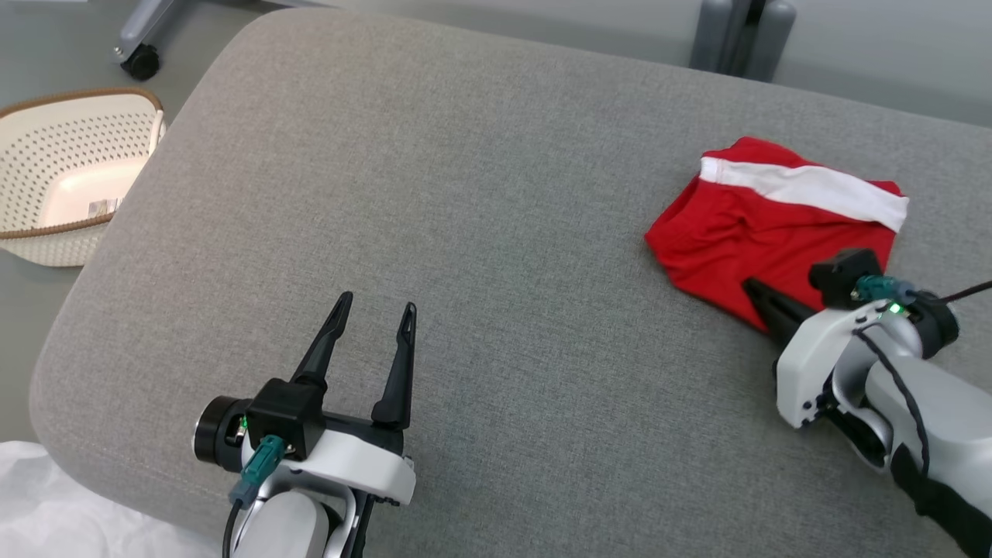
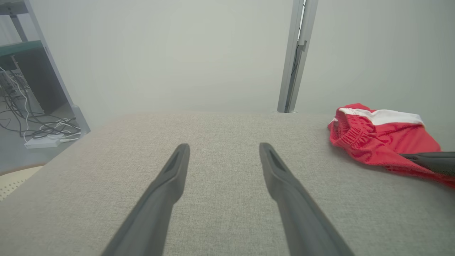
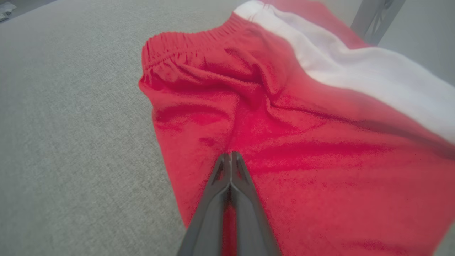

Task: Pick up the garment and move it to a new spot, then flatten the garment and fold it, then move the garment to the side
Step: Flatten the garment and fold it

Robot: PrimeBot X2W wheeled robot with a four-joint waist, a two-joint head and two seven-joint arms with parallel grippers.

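Observation:
The garment (image 1: 744, 232) is a pair of red shorts with a white stripe, lying folded at the right of the grey padded surface (image 1: 465, 194). My right gripper (image 1: 752, 287) is shut, its tips lying on the near edge of the red cloth. In the right wrist view the closed tips of that gripper (image 3: 231, 154) rest over the shorts (image 3: 284, 124), and no fold shows between them. My left gripper (image 1: 376, 306) stands open over bare padding near the front, well left of the shorts. The left wrist view shows this open gripper (image 2: 224, 147), with the shorts (image 2: 373, 142) at far right.
A perforated cream basket (image 1: 70, 186) stands on the floor beyond the pad's left edge. A caster leg (image 1: 139, 58) and a grey post (image 1: 740, 35) stand behind the pad. White sheeting (image 1: 46, 504) lies at the lower left corner.

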